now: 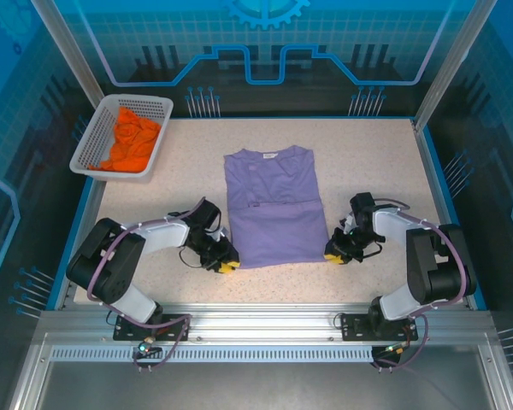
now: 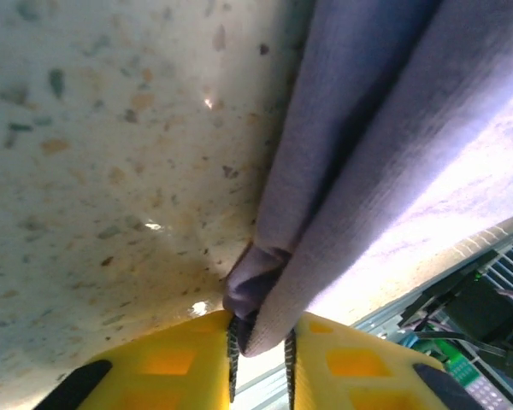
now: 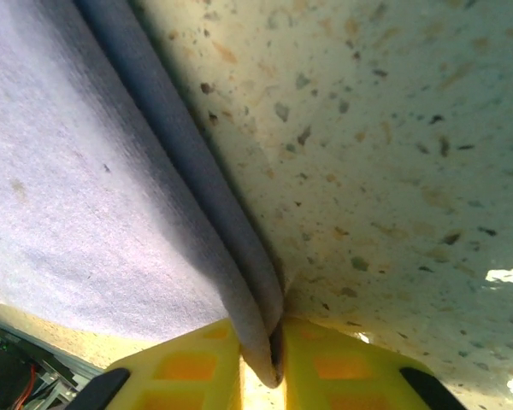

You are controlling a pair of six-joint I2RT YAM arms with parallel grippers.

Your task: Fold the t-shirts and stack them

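Note:
A lavender-purple t-shirt lies flat mid-table, sleeves folded in, collar at the far end. My left gripper is at its near left corner, yellow jaws closing on the bunched hem. At the near right corner my right gripper is closing on the folded edge. The orange t-shirt sits crumpled in the white mesh basket at the far left.
The speckled table ends in a blue rim on both sides. A metal rail with both arm bases runs along the near edge. Bare tabletop lies left and right of the purple shirt.

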